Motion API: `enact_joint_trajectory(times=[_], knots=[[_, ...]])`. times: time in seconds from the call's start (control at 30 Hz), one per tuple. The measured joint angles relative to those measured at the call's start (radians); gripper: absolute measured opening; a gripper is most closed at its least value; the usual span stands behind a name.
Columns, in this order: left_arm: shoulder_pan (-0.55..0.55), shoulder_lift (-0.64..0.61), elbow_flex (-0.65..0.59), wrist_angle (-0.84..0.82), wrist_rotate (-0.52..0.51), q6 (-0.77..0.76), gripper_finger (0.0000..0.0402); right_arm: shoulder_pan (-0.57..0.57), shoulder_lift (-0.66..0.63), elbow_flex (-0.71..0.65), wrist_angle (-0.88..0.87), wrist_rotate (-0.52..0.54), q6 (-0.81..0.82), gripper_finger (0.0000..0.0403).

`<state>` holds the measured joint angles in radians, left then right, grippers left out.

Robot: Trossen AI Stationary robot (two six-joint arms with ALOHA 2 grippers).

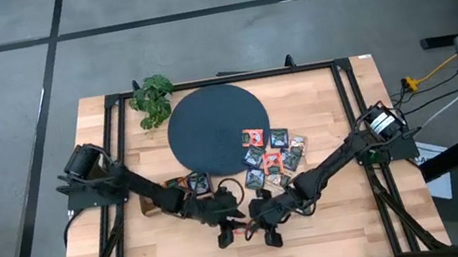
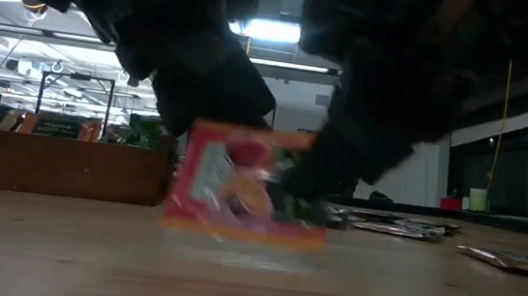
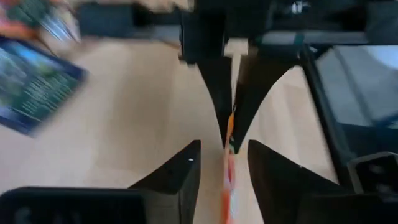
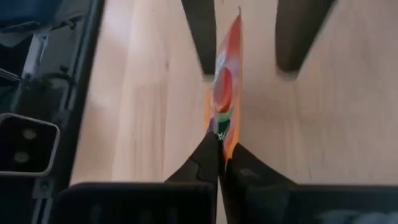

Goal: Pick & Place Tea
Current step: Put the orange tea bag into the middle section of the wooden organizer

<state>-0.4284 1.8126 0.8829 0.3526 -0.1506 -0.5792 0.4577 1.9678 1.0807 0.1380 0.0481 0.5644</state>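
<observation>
An orange-red tea sachet (image 2: 241, 190) stands on edge between my two grippers near the table's front middle (image 1: 249, 229). My right gripper (image 4: 219, 146) is shut on it, coming from the table's right (image 1: 260, 225). My left gripper (image 3: 224, 148) faces it from the left (image 1: 237, 226). Its fingers are open and stand on either side of the sachet's other end (image 3: 229, 193) without touching it. More tea sachets (image 1: 273, 154) lie in a loose heap at the right rim of the dark disc (image 1: 210, 127). My right gripper pinches one end of the sachet (image 4: 222, 127) between its two fingertips. The fingers come slanting down from the table's right. The sachet stands upright on edge and reaches out past the fingertips toward my left gripper. I cannot tell whether its lower edge (image 2: 241, 231) touches the table.
A leafy green plant (image 1: 152, 99) stands at the disc's far left. A brown wooden tray (image 2: 59, 162) lies at the table's left. A dark blue-green sachet (image 3: 34, 87) lies on the wood beyond the left gripper. Bare wood stretches along the front edge (image 1: 342, 231).
</observation>
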Motion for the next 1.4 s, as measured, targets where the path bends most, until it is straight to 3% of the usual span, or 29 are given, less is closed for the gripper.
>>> enact_joint_trajectory(times=[0.17,0.33,0.47,0.63,0.8,0.97,1.1,1.4], knots=[[0.039,0.001,0.000,-0.020,0.162,-0.046,0.0149,-0.012,0.000,0.058,-0.040,0.009,-0.067,0.0004],[0.038,0.002,0.001,-0.021,0.188,-0.037,0.0142,-0.020,0.000,0.094,-0.069,0.020,-0.104,0.0004],[0.036,0.002,0.001,-0.021,0.189,-0.024,0.0103,-0.021,0.000,0.096,-0.081,0.022,-0.105,0.0010],[0.031,0.002,0.001,-0.026,0.197,-0.004,0.0014,-0.021,0.000,0.097,-0.152,0.040,-0.084,0.0036],[0.029,0.002,0.001,-0.053,0.180,-0.008,0.0004,-0.021,0.000,0.097,-0.205,0.055,-0.039,0.0068],[0.012,-0.002,-0.007,-0.045,0.064,-0.002,0.0003,-0.017,0.000,0.091,-0.227,0.056,-0.003,0.0101],[-0.023,-0.045,-0.087,0.038,-0.048,-0.018,0.0003,0.009,0.000,0.073,-0.229,0.066,0.009,0.0117],[-0.120,-0.149,-0.370,0.620,-0.331,0.030,0.0003,0.067,0.001,0.057,-0.126,0.302,-0.018,0.0118]])
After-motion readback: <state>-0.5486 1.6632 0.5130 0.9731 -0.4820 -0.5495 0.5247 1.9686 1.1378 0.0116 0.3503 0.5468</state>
